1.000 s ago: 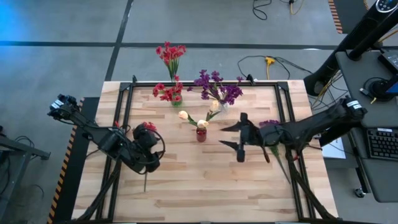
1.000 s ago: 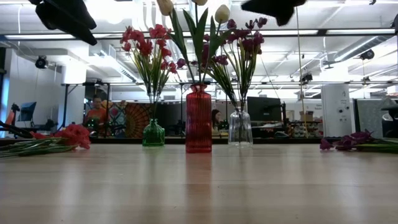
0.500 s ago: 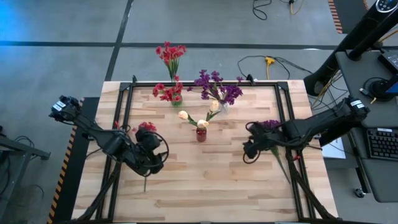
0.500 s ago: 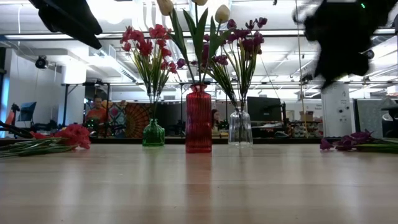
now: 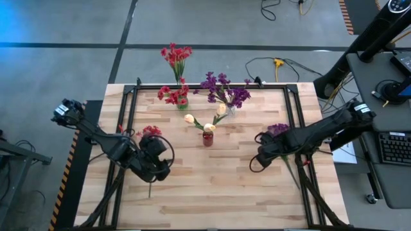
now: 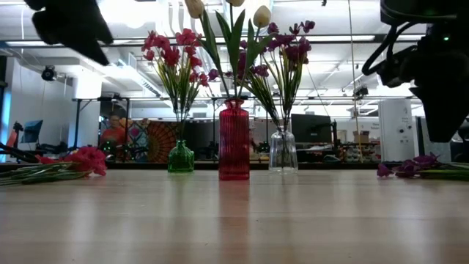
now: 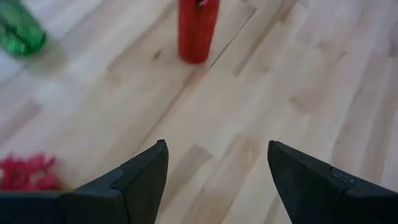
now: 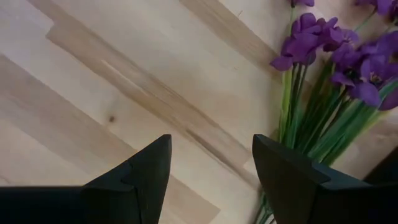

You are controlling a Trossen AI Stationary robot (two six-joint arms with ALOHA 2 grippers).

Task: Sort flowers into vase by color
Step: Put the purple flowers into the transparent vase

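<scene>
A loose red flower (image 5: 151, 131) lies on the table's left part, its blossom also in the left wrist view (image 7: 25, 174). My left gripper (image 5: 154, 165) hangs open just near of it, with bare wood between its fingers (image 7: 217, 180). A loose purple flower (image 5: 277, 129) lies on the table's right part, stem toward the near edge. My right gripper (image 5: 260, 157) points down, open, just left of that flower's stems (image 8: 311, 124). Three vases stand mid-table: green (image 5: 183, 102) with red flowers, red (image 5: 207, 138) with cream ones, clear (image 5: 229, 109) with purple ones.
Black frame rails (image 5: 131, 115) run along the table's left, right and far sides. Bare wood (image 5: 205, 186) lies across the near half of the table. In the low view, the vase flowers (image 6: 234, 44) stand tall at the middle.
My right gripper has tipped from lying level to pointing down. It has also sunk toward the table and rolled, ending beside the loose purple flower. The flowers and vases have stayed put.
</scene>
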